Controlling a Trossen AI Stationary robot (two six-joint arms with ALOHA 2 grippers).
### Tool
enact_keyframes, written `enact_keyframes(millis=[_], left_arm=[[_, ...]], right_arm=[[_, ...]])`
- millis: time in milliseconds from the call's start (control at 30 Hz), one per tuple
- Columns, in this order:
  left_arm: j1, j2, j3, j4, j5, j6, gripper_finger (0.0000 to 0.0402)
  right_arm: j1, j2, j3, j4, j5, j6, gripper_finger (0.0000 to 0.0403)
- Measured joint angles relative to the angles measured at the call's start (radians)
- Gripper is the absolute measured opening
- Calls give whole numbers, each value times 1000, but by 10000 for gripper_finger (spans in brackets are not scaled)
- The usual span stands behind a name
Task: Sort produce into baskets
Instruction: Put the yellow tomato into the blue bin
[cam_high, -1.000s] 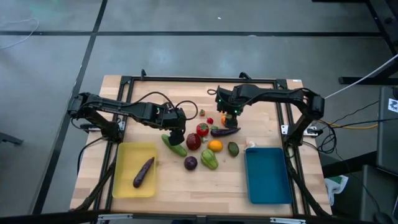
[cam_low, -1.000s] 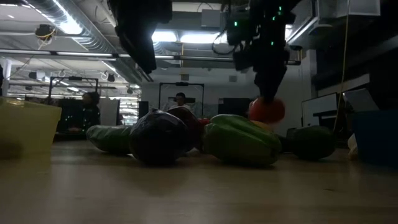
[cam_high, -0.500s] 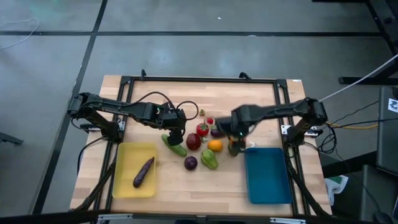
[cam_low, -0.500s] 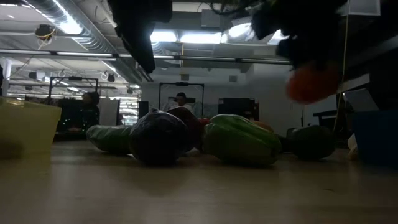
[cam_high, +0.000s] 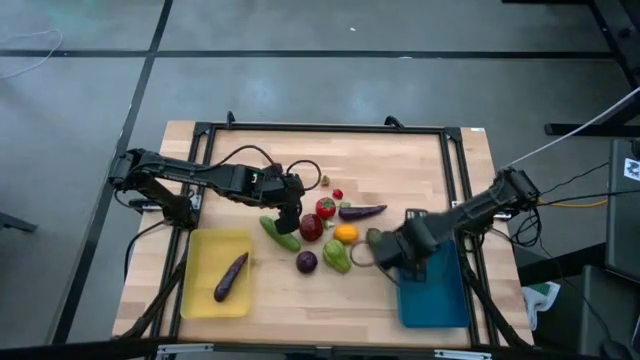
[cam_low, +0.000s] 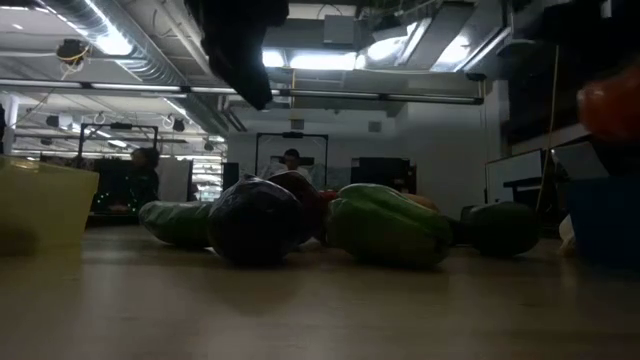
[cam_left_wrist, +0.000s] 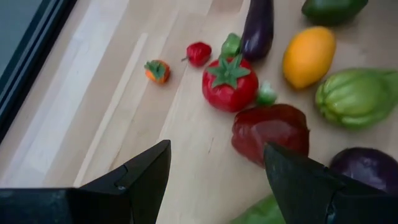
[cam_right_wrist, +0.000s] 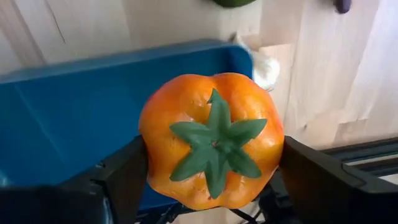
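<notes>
My right gripper (cam_high: 392, 256) is shut on an orange pepper (cam_right_wrist: 211, 140) with a green star-shaped stalk end, above the far left corner of the blue basket (cam_high: 435, 292). In the low view the pepper (cam_low: 610, 104) hangs high at the right. My left gripper (cam_high: 288, 204) is open and empty above the produce pile: cucumber (cam_high: 280, 234), dark red apple (cam_left_wrist: 270, 130), red pepper (cam_left_wrist: 230, 84), orange (cam_left_wrist: 309, 56), green pepper (cam_left_wrist: 357, 96), long eggplant (cam_high: 361, 211), avocado (cam_high: 374, 238). The yellow basket (cam_high: 192, 270) holds a purple eggplant (cam_high: 231, 277). My right gripper pinches the orange pepper between its two fingers (cam_right_wrist: 118, 180), one on each of two opposite sides (cam_right_wrist: 152, 155). The stalk end faces the wrist camera. The pepper is lifted clear, above the blue basket's inside (cam_right_wrist: 74, 118).
A round purple piece (cam_high: 306, 262) lies near the green pepper. A small strawberry (cam_left_wrist: 198, 53) and a tiny orange piece (cam_left_wrist: 157, 70) lie farther back. A small white piece (cam_right_wrist: 266, 68) lies by the blue basket's corner. People show in the room behind the table.
My right gripper has carried the orange pepper from the far middle of the table toward the near right, and now holds it above the blue basket's corner. The pepper has stayed lifted clear throughout.
</notes>
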Motion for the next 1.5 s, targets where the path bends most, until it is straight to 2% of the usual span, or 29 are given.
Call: enact_keyframes(millis=[233,500,633,967,1200,1500], left_arm=[[0,0,0,37,0,0,253],[-1,0,0,36,0,-30,253],[-1,0,0,36,0,-28,253],[-1,0,0,35,0,0,253],[-1,0,0,31,0,1,253],[-1,0,0,31,0,1,253]], right_arm=[[115,1,-168,65,5,111,315],[131,1,-306,249,-1,103,315],[130,1,-350,286,14,59,315],[130,1,-361,289,15,58,315],[130,1,-361,288,84,65,315],[130,1,-361,288,87,68,315]])
